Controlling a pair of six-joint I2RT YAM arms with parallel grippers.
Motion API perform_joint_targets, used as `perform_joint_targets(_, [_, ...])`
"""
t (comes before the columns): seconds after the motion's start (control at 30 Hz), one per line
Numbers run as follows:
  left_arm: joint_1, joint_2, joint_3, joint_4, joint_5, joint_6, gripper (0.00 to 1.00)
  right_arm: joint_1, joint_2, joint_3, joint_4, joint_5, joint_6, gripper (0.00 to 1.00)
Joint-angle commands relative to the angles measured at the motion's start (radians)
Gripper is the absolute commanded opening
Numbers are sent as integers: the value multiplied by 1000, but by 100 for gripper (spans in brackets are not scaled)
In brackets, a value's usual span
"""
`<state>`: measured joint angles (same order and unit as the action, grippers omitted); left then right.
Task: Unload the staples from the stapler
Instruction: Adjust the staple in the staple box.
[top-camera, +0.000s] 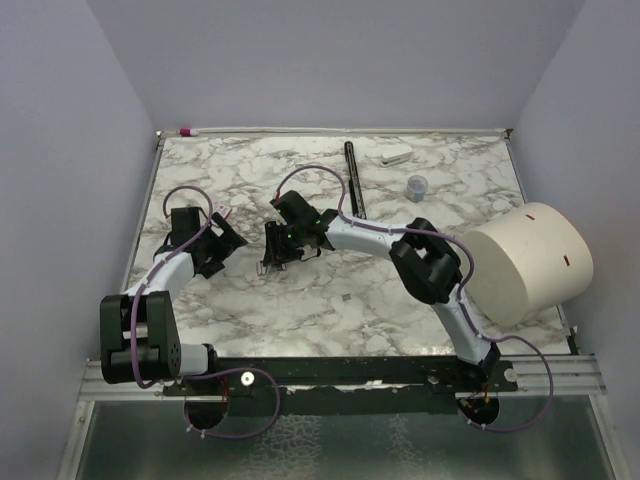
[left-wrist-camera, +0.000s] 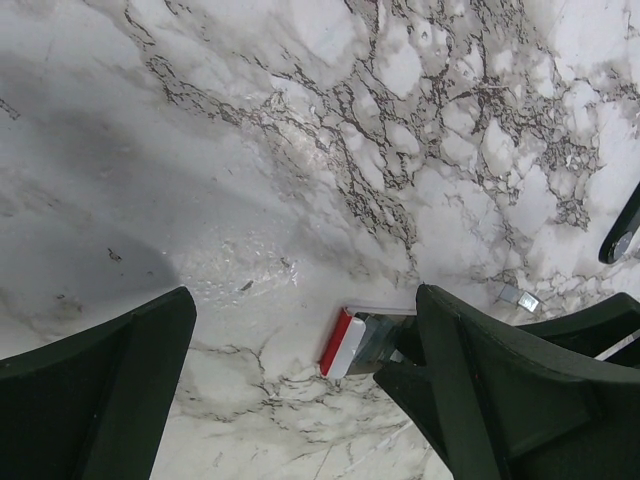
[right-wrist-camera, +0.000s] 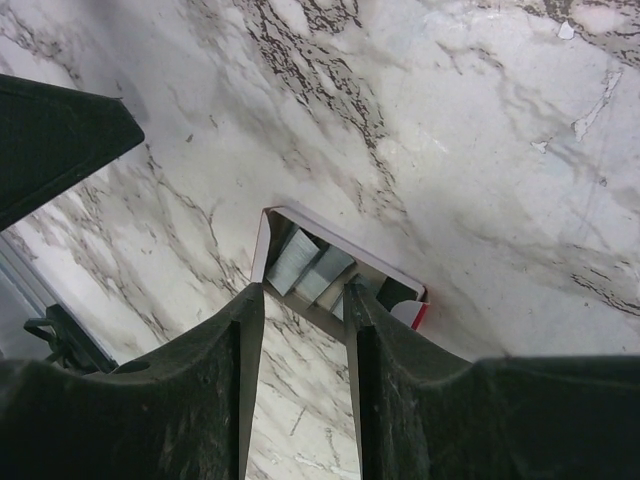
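Observation:
The stapler (top-camera: 353, 180), a long thin black bar, lies on the marble table at the back centre, apart from both grippers. My right gripper (top-camera: 273, 262) is partly shut. In the right wrist view its fingertips (right-wrist-camera: 302, 292) sit at the near rim of a small open box (right-wrist-camera: 275, 215) with a red and white flap. Silver strips of staples (right-wrist-camera: 310, 265) lie in the box. My left gripper (top-camera: 228, 243) is wide open and empty just left of it (left-wrist-camera: 305, 300). The box's red end (left-wrist-camera: 340, 345) lies by its right finger. A loose silver piece (left-wrist-camera: 518, 297) lies on the marble.
A large white cylinder (top-camera: 530, 262) lies at the right edge of the table. A small white object (top-camera: 395, 156) and a small grey cap (top-camera: 417, 185) are at the back right. A pink-tipped marker (top-camera: 186, 131) is at the back left corner.

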<state>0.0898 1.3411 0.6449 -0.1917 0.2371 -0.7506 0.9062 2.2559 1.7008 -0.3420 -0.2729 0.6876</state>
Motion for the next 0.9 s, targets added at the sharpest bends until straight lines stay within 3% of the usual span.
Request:
perform_joint_targets(0.0, [10, 0, 18, -3, -5, 13, 96, 10, 30, 24, -10, 33, 12, 38])
perform_joint_targets(0.67, [14, 5, 18, 1, 19, 20, 96, 13, 73, 75, 1, -32, 13, 37])
perform_joint_targets(0.87, [14, 39, -5, 71, 121, -9, 96, 15, 75, 83, -1, -30, 7, 37])
